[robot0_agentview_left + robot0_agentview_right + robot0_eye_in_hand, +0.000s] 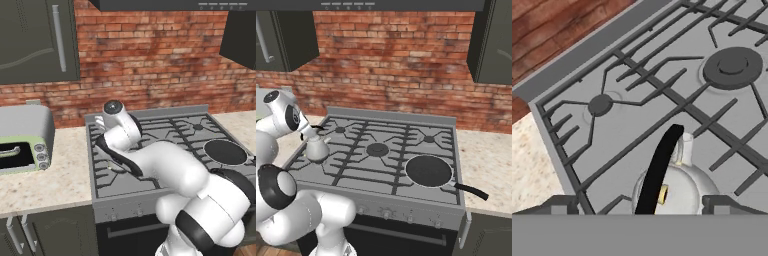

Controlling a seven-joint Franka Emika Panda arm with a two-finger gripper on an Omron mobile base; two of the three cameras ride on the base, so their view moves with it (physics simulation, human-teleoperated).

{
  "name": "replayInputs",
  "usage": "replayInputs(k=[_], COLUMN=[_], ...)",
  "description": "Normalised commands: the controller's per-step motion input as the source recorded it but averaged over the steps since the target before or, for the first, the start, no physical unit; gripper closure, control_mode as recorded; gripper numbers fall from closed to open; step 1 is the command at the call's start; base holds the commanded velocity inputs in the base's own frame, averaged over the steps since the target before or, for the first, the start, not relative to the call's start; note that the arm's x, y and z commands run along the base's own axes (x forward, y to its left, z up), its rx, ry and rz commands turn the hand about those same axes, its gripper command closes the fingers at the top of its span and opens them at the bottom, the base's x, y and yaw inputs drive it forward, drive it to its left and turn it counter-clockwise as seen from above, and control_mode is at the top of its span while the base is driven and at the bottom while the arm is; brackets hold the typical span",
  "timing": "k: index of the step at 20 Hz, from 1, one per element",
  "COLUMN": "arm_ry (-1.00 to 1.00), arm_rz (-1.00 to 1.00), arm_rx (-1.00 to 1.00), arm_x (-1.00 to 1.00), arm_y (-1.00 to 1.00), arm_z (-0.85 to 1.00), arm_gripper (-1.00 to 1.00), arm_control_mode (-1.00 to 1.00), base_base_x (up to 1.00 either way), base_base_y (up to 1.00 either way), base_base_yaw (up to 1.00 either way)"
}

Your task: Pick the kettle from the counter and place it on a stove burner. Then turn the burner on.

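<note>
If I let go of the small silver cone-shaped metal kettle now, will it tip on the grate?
Probably not: the small silver cone-shaped metal kettle has a broad base and narrow top, so it should sit steadily. It looks light, so a nudge might slide it along the grey grate prongs. Its thin black arched handle looks rigid.

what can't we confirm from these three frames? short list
- Pincer state: in the hand view its tips sit low beside the kettle, cut off by the bottom edge; open or clamped on the black handle cannot be told.
- Kettle base: in the right base view the kettle stands on the stovetop, partly behind the arm; the burner beneath is hidden.
- Knobs: too small to read settings.
</note>
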Motion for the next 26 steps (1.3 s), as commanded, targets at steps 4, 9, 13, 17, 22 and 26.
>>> replayInputs(k=[4, 9, 13, 17, 22, 26], arm_ry=[0.0, -0.04, -0.03, 0.0, 0.0, -0.01], arm_rz=[0.0, 0.0, 0.02, 0.05, 0.12, 0.27], arm_rx=[0.0, 0.0, 0.0, -0.01, -0.08, -0.07], arm_x=[-0.56, -1.0, -1.0, -1.0, -1.0, -1.0], arm_y=[0.0, -0.06, -0.31, -0.39, -0.21, -0.02], arm_z=[0.31, 0.13, -0.06, -0.43, -0.68, -0.74], arm_gripper=[-1.0, -1.0, -1.0, -1.0, -1.0, -1.0], arm_control_mode=[-1.0, -1.0, -1.0, -1.0, -1.0, -1.0], base_base_x=[0.0, 0.0, 0.0, 0.0, 0.0, 0.0], base_base_y=[0.0, 0.0, 0.0, 0.0, 0.0, 0.0], base_base_yaw=[0.0, 0.0, 0.0, 0.0, 0.0, 0.0])
